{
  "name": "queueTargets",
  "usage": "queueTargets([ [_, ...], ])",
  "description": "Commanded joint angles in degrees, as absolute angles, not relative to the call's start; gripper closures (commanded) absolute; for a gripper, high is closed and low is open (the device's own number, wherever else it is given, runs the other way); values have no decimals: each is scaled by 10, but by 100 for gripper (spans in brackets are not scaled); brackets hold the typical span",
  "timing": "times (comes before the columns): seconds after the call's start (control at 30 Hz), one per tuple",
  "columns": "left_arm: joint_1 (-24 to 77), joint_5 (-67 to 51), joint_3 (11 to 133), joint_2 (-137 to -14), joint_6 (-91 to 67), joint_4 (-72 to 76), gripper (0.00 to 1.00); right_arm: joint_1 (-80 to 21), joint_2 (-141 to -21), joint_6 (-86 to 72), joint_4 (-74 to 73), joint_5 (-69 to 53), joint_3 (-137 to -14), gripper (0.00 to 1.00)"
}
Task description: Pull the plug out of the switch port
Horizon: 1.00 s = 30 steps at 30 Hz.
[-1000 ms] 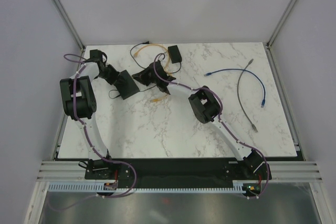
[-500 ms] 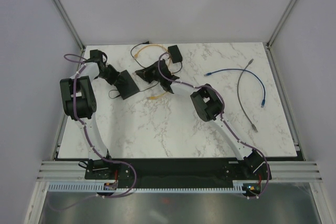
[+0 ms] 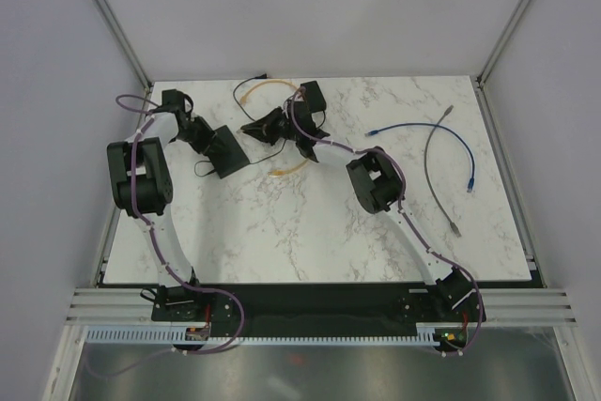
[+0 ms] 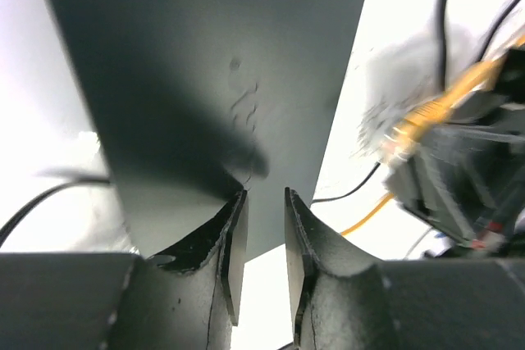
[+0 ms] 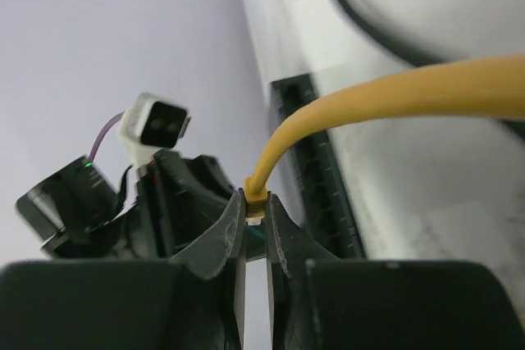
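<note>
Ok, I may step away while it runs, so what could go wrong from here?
The right end effector pinches the plug at the very end of its jaws, and the yellow cable bends sharply just above it, so the plug might slip out. The left end effector seems to hold the black box by one edge only, so the box could twist or slip free.

Switch box (image 3: 225,150): flat, matte black, left-centre on counter (image 3: 310,232), sitting skewed. Left wrist cam shows a vented strip along its far edge; port itself can't be made out. Plug (image 5: 255,215): small clear connector w/ orange boot on orange cable (image 5: 385,92), pinched in right gripper (image 5: 256,196). It's just beside the box's right edge w/ a gap between, so out of the port.
</note>
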<state>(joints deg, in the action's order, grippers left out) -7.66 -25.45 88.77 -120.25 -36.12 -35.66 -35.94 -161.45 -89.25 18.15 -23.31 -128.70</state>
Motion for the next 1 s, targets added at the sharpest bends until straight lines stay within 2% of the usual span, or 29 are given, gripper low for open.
queueTargets([
  [0.0,-76,-207,850,-1149,-312,-400,67,-352,-1616,-904,307,-360,-1303,100],
  [0.17,-74,-217,808,-1093,-307,-399,66,-337,-1602,-973,421,-432,-1346,100],
  [0.47,-69,-231,767,-1008,-295,-398,66,-317,-1508,-1093,611,-496,-1292,100],
  [0.7,-68,-231,750,-973,-295,-398,66,-281,-1335,-1054,618,-519,-1141,100],
  [0.8,-69,-231,749,-972,-295,-398,66,-251,-1238,-1002,550,-514,-1055,100],
  [0.93,-68,-231,750,-974,-295,-398,66,-211,-1113,-832,282,-485,-981,100],
  [0.97,-69,-231,749,-975,-295,-398,66,-188,-1094,-735,126,-455,-977,100],
])
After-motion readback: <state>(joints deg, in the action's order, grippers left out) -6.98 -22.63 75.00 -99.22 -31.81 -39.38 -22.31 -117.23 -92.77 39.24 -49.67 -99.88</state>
